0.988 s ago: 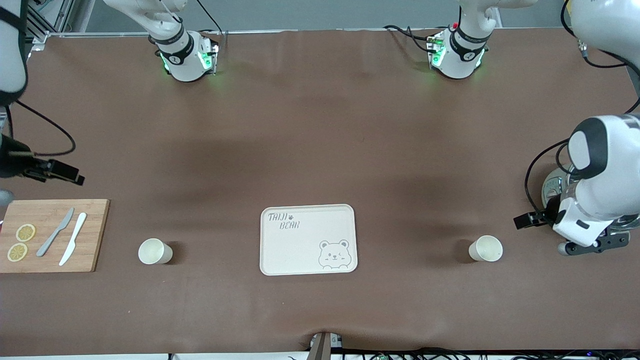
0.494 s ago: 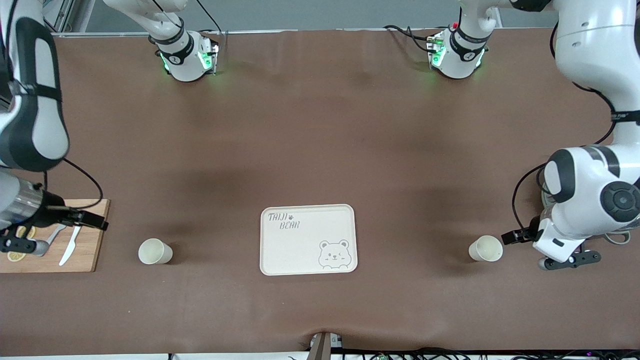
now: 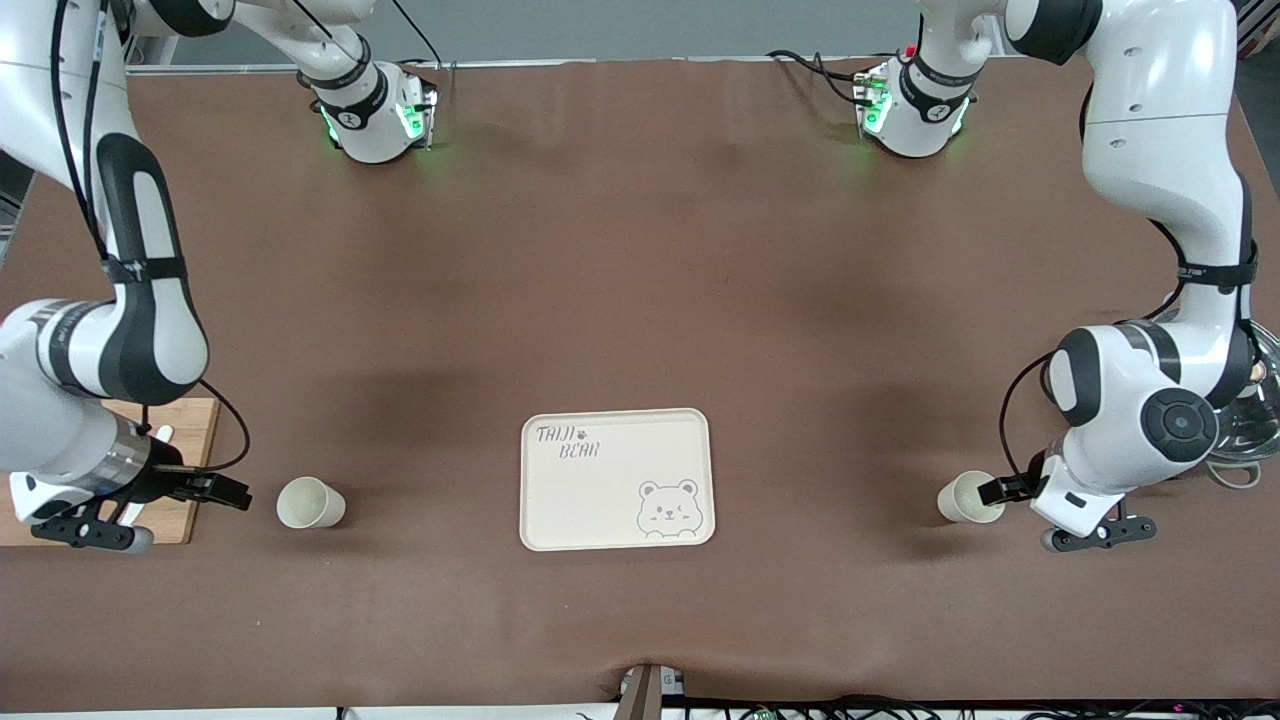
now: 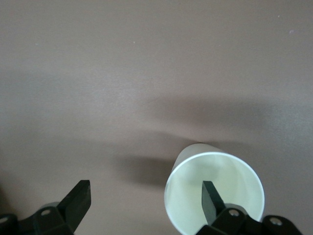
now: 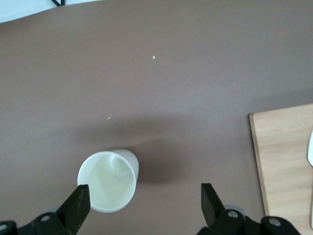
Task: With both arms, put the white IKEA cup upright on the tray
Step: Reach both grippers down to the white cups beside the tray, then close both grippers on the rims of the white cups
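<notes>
From the front: the tray (image 3: 616,479) lies bare on the brown surface (image 3: 640,300), one white cup (image 3: 310,502) toward the right arm's end, another cup (image 3: 968,497) toward the left arm's end, both upright. Wooden board (image 3: 190,470) sits under the right arm. Left wrist view: left pincer (image 4: 146,200) spread wide, one finger (image 4: 211,199) over the cup's mouth. Right wrist view: right pincer (image 5: 145,203) spread, cup (image 5: 108,180) empty.

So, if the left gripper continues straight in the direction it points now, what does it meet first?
Probably the white cup: the open left gripper already reaches its rim, one finger over its mouth.
</notes>
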You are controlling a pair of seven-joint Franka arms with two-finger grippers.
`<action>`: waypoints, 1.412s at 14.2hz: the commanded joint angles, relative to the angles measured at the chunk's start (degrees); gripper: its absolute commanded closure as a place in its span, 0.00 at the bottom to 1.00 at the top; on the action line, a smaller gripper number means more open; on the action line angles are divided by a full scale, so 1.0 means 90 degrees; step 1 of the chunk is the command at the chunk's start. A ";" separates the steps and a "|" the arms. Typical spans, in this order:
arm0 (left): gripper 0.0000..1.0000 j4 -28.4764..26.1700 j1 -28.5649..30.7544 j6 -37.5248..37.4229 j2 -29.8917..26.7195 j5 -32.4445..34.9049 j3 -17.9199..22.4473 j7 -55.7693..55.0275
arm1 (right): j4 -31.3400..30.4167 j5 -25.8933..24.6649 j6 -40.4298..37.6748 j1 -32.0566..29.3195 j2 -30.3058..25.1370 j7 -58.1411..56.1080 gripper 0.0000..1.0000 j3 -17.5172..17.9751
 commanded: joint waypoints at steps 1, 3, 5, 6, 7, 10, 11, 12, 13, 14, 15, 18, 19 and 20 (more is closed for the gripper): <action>0.00 -0.0138 -0.0013 0.0325 0.0059 -0.0090 -0.0031 0.0034 | 0.0201 0.0110 0.0251 0.0003 0.0301 0.0064 0.00 -0.0001; 0.00 -0.0187 -0.0053 0.0423 0.0088 -0.0226 -0.0051 -0.0025 | 0.0201 0.0129 0.0456 0.0032 0.0496 0.0073 0.00 -0.0001; 0.14 -0.0197 -0.0062 0.0424 0.0088 -0.0373 -0.0051 -0.0035 | 0.0171 0.0198 0.0710 0.0091 0.0653 0.0073 0.00 -0.0001; 0.29 -0.0197 -0.0062 0.0424 0.0088 -0.0383 -0.0051 -0.0035 | 0.0171 0.0198 0.0759 0.0120 0.0740 0.0073 0.00 -0.0001; 0.41 -0.0197 -0.0053 0.0424 0.0088 -0.0383 -0.0051 -0.0035 | 0.0171 0.0198 0.0828 0.0159 0.0809 0.0073 0.00 0.0009; 0.69 -0.0197 -0.0062 0.0424 0.0088 -0.0393 -0.0051 -0.0054 | 0.0026 0.0198 0.0867 0.0247 0.0849 0.0073 0.00 0.0009; 0.75 -0.0197 -0.0062 0.0424 0.0088 -0.0442 -0.0051 -0.0054 | -0.0033 0.0198 0.0858 0.0276 0.0839 0.0073 0.00 0.0009; 0.83 -0.0197 -0.0062 0.0424 0.0088 -0.0471 -0.0051 -0.0054 | -0.0063 0.0198 0.0838 0.0296 0.0829 0.0064 0.00 -0.0001; 0.90 -0.0197 -0.0062 0.0424 0.0079 -0.0481 -0.0051 -0.0054 | -0.0063 0.0188 0.0790 0.0277 0.0819 0.0064 0.00 -0.0001; 0.98 -0.0197 -0.0062 0.0424 0.0069 -0.0471 -0.0051 -0.0054 | -0.0063 0.0188 0.0770 0.0257 0.0810 0.0035 0.00 -0.0001; 1.00 -0.0197 -0.0072 0.0414 0.0059 -0.0471 -0.0051 -0.0054 | -0.0063 0.0188 0.0770 0.0238 0.0810 -0.0014 0.00 -0.0001; 1.00 -0.0187 -0.0072 0.0414 0.0040 -0.0471 -0.0051 -0.0054 | -0.0121 0.0178 0.0857 0.0179 0.0829 -0.0063 0.00 -0.0001; 1.00 -0.0168 -0.0072 0.0414 0.0020 -0.0471 -0.0041 -0.0045 | -0.0180 0.0178 0.0867 0.0169 0.0829 -0.0102 0.00 -0.0001; 1.00 -0.0110 -0.0072 0.0414 0.0001 -0.0471 -0.0041 -0.0054 | -0.0219 0.0178 0.0867 0.0169 0.0829 -0.0102 0.00 -0.0001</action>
